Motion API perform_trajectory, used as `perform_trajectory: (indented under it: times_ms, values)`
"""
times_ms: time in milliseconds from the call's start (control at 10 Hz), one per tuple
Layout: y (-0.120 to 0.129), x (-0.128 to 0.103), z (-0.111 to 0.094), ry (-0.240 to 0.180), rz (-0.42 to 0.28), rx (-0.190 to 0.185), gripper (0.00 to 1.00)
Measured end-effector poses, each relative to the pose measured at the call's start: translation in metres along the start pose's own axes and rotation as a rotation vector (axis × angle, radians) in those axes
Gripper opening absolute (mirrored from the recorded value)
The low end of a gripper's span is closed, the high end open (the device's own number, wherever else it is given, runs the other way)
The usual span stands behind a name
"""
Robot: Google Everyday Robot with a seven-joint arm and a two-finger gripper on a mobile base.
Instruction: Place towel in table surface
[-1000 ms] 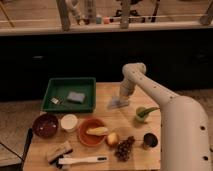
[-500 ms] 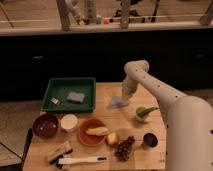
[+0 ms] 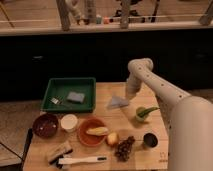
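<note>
The pale blue-grey towel [image 3: 117, 103] lies flat on the light-brown wooden table surface [image 3: 131, 126], just right of the green tray. My gripper [image 3: 129, 94] hangs from the white arm above the towel's right end, at the back of the table. The towel looks to be resting on the wood rather than hanging in the air.
A green tray [image 3: 59, 86] holds a grey pad [image 3: 76, 96]. In front stand a dark red bowl [image 3: 45, 125], a white cup [image 3: 69, 122], an orange bowl [image 3: 85, 136] with a banana, an apple [image 3: 112, 138], grapes [image 3: 124, 148], a dark cup [image 3: 149, 140], a green item [image 3: 143, 112] and a brush [image 3: 82, 160].
The gripper has lifted and drawn back to the right from the towel. The towel now lies spread on the table, a little left of where the gripper was.
</note>
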Motion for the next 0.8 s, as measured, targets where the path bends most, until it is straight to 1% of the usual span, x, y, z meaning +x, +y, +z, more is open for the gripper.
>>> perform_trajectory:
  times_ms: [200,300,400,600,700,800]
  values:
    - [-0.007,-0.006,0.001,-0.013,0.001,0.007,0.35]
    - [-0.012,-0.012,0.001,-0.020,-0.009,0.015,0.47]
    - [-0.015,-0.016,0.001,-0.023,-0.014,0.020,0.56]
    - [-0.023,-0.025,0.002,-0.034,-0.030,0.029,0.76]
    - [-0.025,-0.027,0.003,-0.037,-0.035,0.031,0.80]
    - [-0.029,-0.032,0.008,-0.042,-0.045,0.035,0.80]
